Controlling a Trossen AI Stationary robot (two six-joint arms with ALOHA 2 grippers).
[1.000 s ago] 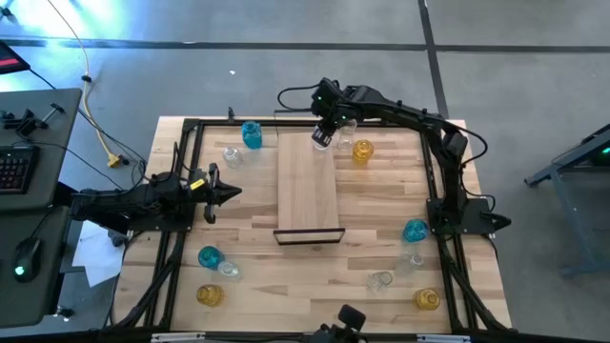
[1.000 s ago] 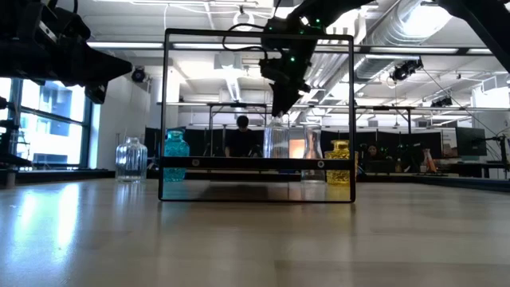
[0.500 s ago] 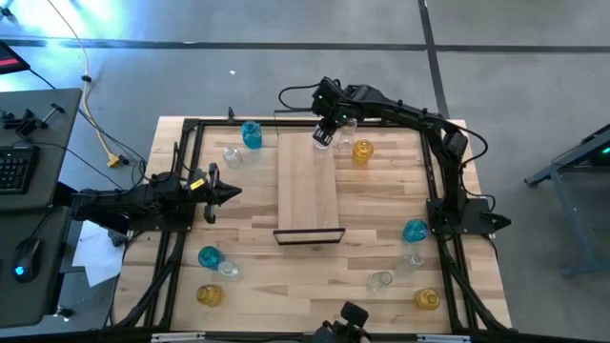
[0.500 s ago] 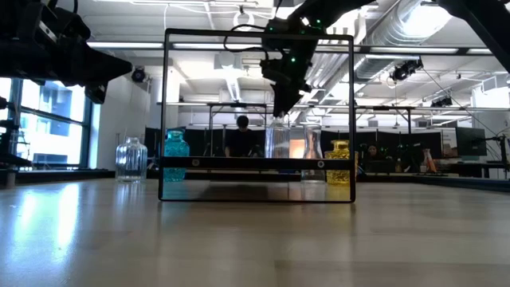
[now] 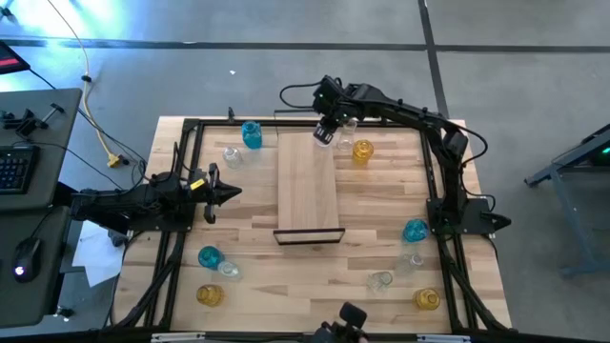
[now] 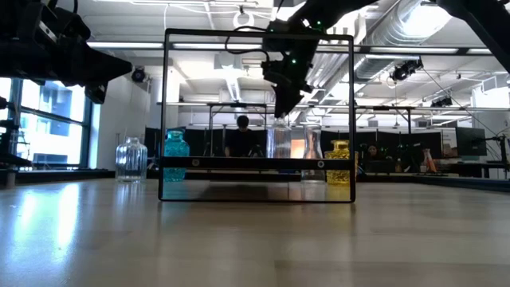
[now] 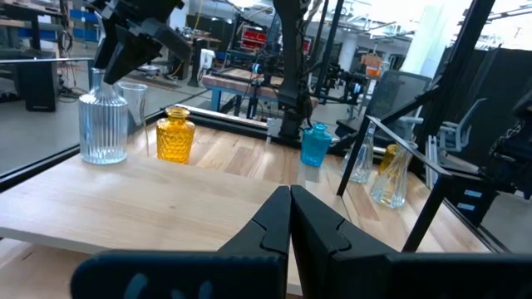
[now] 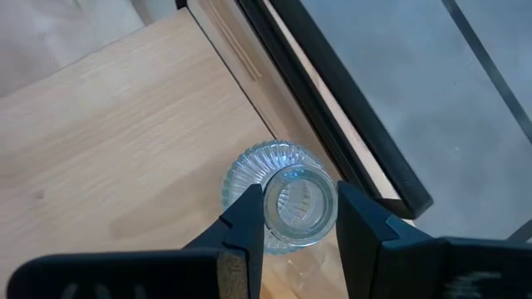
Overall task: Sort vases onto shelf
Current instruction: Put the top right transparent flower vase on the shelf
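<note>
Right gripper [image 5: 325, 133] is working at the far end of the shelf [image 5: 307, 186], reaching in from the right side of the table [image 5: 381, 214]. Its fingers [image 8: 241, 224] are closed on the neck of a clear ribbed vase [image 8: 274, 195], one finger on each side of the rim; the wrist view is looking straight down into the vase mouth. The vase is standing upright on the shelf board, at its far right corner, close to the black frame edge. In the low view the same vase [image 6: 277, 142] is sitting on the board under the gripper [image 6: 283, 100].

Left gripper [image 5: 229, 192] is waiting over the left part of the table, pointing toward the shelf, jaws pressed together and holding nothing.

Other vases are standing on the table. An amber vase [image 5: 362, 151] is just beside the shelf's far right corner. A teal vase [image 5: 252, 134] and a clear vase [image 5: 232, 155] are sitting off the far left corner. Near left: a teal vase [image 5: 209, 256], a clear one [image 5: 229, 271], an amber one [image 5: 210, 295]. Near right: a teal vase [image 5: 415, 230], clear vases [image 5: 380, 280], an amber vase [image 5: 426, 299].
</note>
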